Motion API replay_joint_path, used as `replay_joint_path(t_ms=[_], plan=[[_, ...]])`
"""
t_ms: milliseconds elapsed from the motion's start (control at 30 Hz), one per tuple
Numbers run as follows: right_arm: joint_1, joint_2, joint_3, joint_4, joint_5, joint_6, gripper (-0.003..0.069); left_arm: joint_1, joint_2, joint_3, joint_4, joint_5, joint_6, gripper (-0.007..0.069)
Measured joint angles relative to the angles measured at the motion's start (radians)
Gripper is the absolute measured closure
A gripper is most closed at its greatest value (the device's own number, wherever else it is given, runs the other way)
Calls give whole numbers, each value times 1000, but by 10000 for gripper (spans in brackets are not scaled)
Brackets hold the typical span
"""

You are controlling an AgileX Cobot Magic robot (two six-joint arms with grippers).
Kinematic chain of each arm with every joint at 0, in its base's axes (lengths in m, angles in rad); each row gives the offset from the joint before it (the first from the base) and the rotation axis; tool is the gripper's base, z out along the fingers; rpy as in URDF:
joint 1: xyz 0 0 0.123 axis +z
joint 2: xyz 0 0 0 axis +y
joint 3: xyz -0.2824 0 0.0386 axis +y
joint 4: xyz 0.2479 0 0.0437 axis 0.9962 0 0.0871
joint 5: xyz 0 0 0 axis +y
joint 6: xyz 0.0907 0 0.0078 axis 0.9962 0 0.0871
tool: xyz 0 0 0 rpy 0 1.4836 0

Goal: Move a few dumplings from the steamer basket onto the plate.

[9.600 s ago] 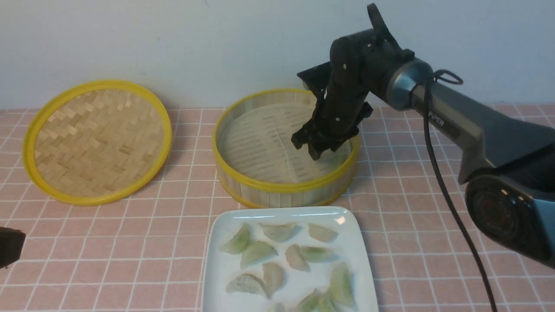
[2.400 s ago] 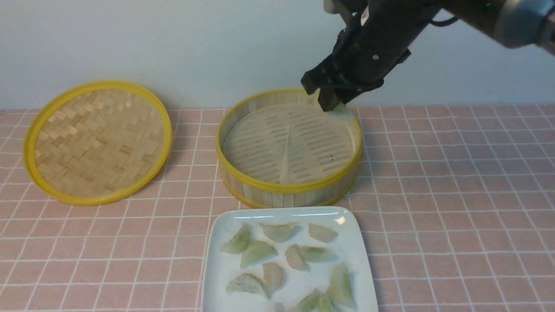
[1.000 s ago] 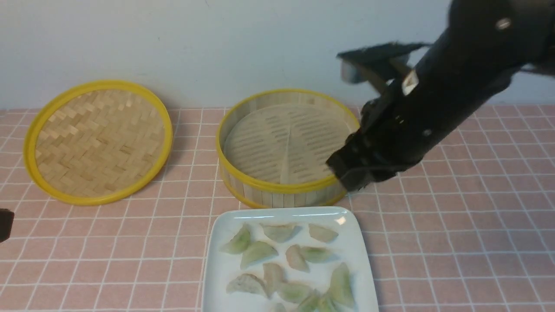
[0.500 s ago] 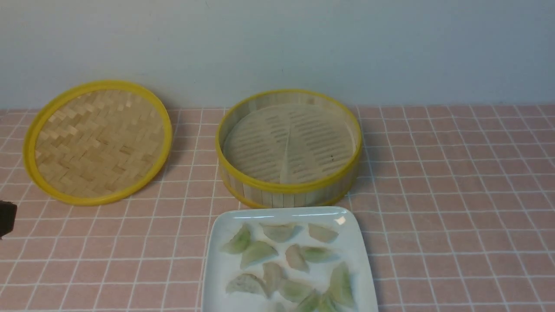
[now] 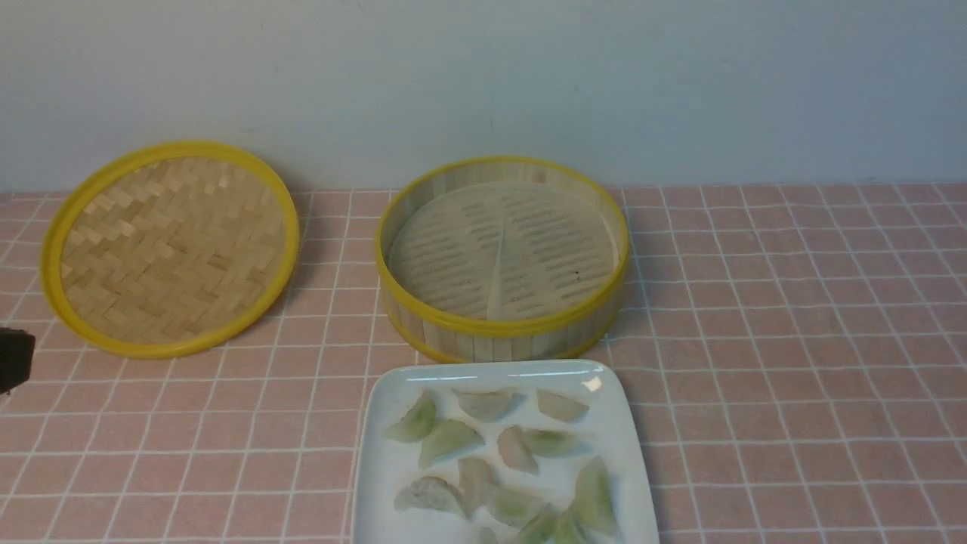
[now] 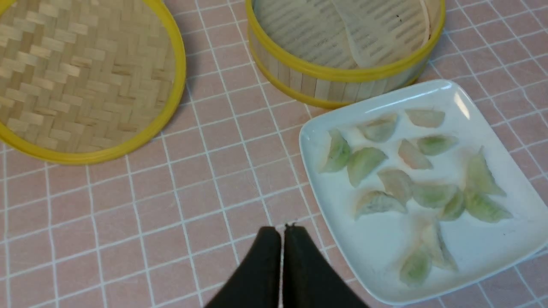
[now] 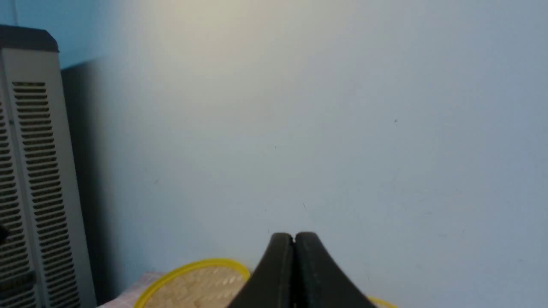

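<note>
The steamer basket [image 5: 502,332] stands mid-table with only its cream liner [image 5: 502,249] showing; I see no dumpling in it. It also shows in the left wrist view [image 6: 342,72]. The white plate [image 5: 619,412] lies in front of it, holding several pale green dumplings [image 5: 449,438]; it shows in the left wrist view [image 6: 385,239] with the dumplings [image 6: 364,162]. My left gripper [image 6: 282,231] is shut and empty, above the tablecloth beside the plate. A dark bit of the left arm [image 5: 15,359] shows at the front view's left edge. My right gripper [image 7: 294,237] is shut and empty, raised, facing the wall.
The woven bamboo lid [image 5: 170,245] lies at the back left, also in the left wrist view [image 6: 81,77] and the right wrist view [image 7: 197,284]. A pink checked cloth [image 5: 793,340] covers the table. A grey vented appliance [image 7: 30,171] stands by the wall.
The right arm lifted the last dumpling out of the basket, dropped it on the plate's front part, then withdrew out of the front view. The left arm crept up slightly at the left edge.
</note>
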Motion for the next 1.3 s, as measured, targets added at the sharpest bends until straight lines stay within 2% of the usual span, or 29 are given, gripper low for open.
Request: replay_joint_path(t_ms=[167, 367, 600, 733, 1300], plan=[[0, 44, 6, 8, -66, 1, 673, 0, -23, 21, 23, -5, 12, 631], [0, 45, 6, 11, -81, 1, 673, 0, -173, 100, 83, -94, -17, 631], [0, 45, 6, 11, -82, 1, 673, 0, -416, 248, 194, -387, -113, 631], [0, 45, 6, 11, -82, 1, 673, 0, -447, 277, 194, -472, -134, 631], [0, 45, 6, 11, -82, 1, 673, 0, -449, 283, 186, -495, -137, 631]])
